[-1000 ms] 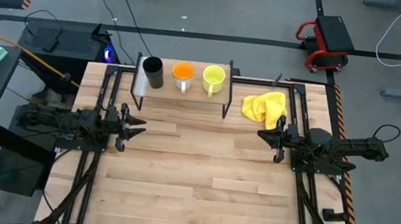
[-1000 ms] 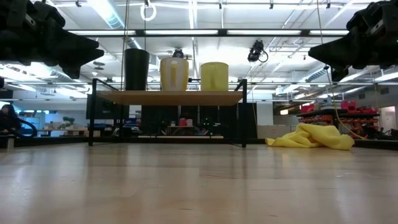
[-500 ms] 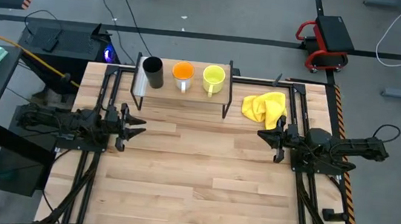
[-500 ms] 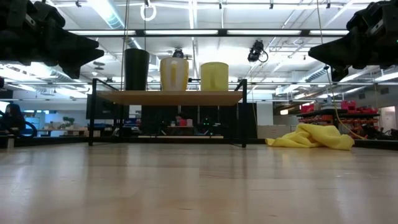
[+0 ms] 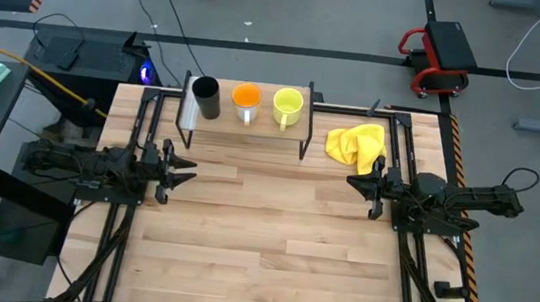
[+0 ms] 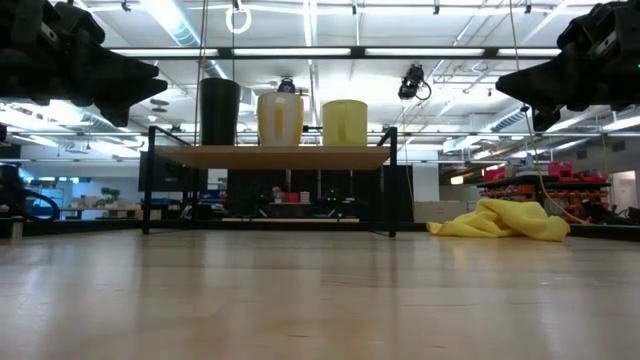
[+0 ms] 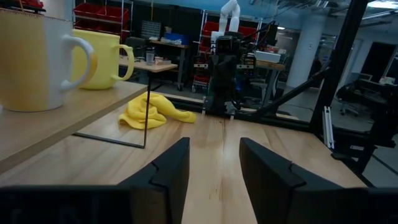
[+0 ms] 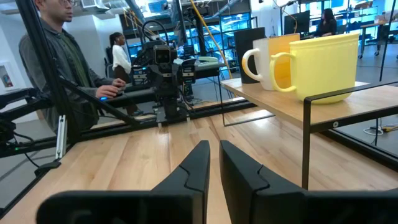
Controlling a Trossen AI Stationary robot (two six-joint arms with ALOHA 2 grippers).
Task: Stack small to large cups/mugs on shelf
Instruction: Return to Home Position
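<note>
1. The shelf (image 5: 252, 127), a light wooden top on thin black legs, carries all three cups upright in a row.
2. The black cup (image 5: 205, 94) stands at the shelf's left end, the orange mug (image 5: 246, 98) mid-shelf and the yellow-green mug (image 5: 287, 104) towards its right end. They stand close together.
3. The mugs look like glazed ceramic, so probably rigid, fairly heavy, slippery and easily chipped. Pinching the rim wall beside the handle seems the safest hold.
4. The taller black cup shows no handle and likely tips more easily. A grip across its upper wall suits it.
5. The left gripper (image 5: 182, 170) hangs in front of the shelf's left end, well apart, jaws moderately parted and empty.
6. The right gripper (image 5: 357, 183) hangs in front of and right of the shelf, its jaws a narrow gap apart and empty.
</note>
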